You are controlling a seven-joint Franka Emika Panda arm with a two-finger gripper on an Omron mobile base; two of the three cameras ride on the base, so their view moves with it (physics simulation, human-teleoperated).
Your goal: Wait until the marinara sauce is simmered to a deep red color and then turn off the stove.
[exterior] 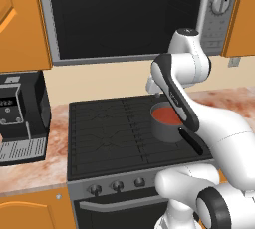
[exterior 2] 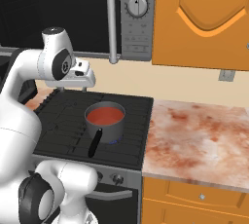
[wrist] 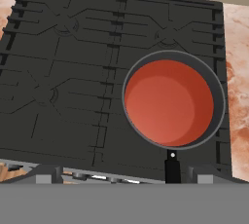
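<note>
Waiting step in hand: marinara sauce [wrist: 168,102] reads orange-red, judged not yet the deep red called for.

Item, saucepan [exterior 2: 105,122]: grey, round, black handle [exterior 2: 95,142] toward the front panel; sits on the stove [exterior: 99,133], below and ahead of the fingers, well apart from them.

Item, fingers [exterior 2: 73,89]: released, spread wide, grasping nothing; hang over the front of the cooktop.

Item, arm: elbow raised in front of the microwave [exterior: 124,14], forearm folded back, hand aimed down at the pan.

Item, knobs [exterior: 117,186]: row on the silver front panel, low and nearer the base than the fingers.

Next move, judged: hold off until the colour deepens, then lower to the knob of the lit burner; which knob cannot be told.
</note>
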